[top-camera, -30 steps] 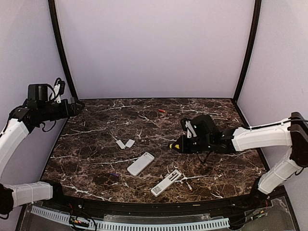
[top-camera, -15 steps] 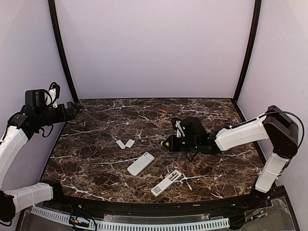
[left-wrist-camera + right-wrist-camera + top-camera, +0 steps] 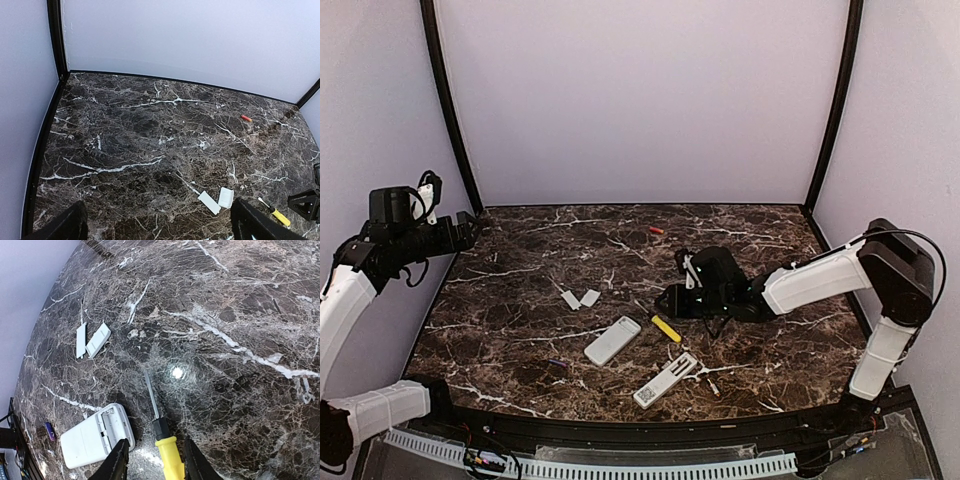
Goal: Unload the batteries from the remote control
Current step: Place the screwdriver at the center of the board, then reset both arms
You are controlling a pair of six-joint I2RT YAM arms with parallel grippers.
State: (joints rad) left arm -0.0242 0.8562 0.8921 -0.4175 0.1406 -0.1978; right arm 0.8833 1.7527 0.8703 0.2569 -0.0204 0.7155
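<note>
A reddish battery [image 3: 656,230] lies near the far edge of the table; it also shows in the left wrist view [image 3: 246,118]. A dark purple battery [image 3: 556,363] lies near the front left of a white remote [image 3: 612,340]. In the right wrist view this remote [image 3: 95,437] shows an open, empty compartment, with the purple battery [image 3: 49,430] beside it. A second remote [image 3: 666,379] lies open near the front edge. My right gripper [image 3: 668,298] [image 3: 155,441] is open, low over the yellow-handled screwdriver [image 3: 167,452], which lies on the table. My left gripper [image 3: 475,228] [image 3: 160,202] is open and empty at the far left.
Two small grey-white cover plates [image 3: 580,298] [image 3: 92,340] [image 3: 216,200] lie left of centre. The screwdriver [image 3: 666,328] lies between the two remotes. Dark frame posts stand at both back corners, and purple walls close in the table.
My right gripper moved left, lowered and let go of the yellow-handled screwdriver, which now lies on the table. My left arm drew back slightly to the left.
</note>
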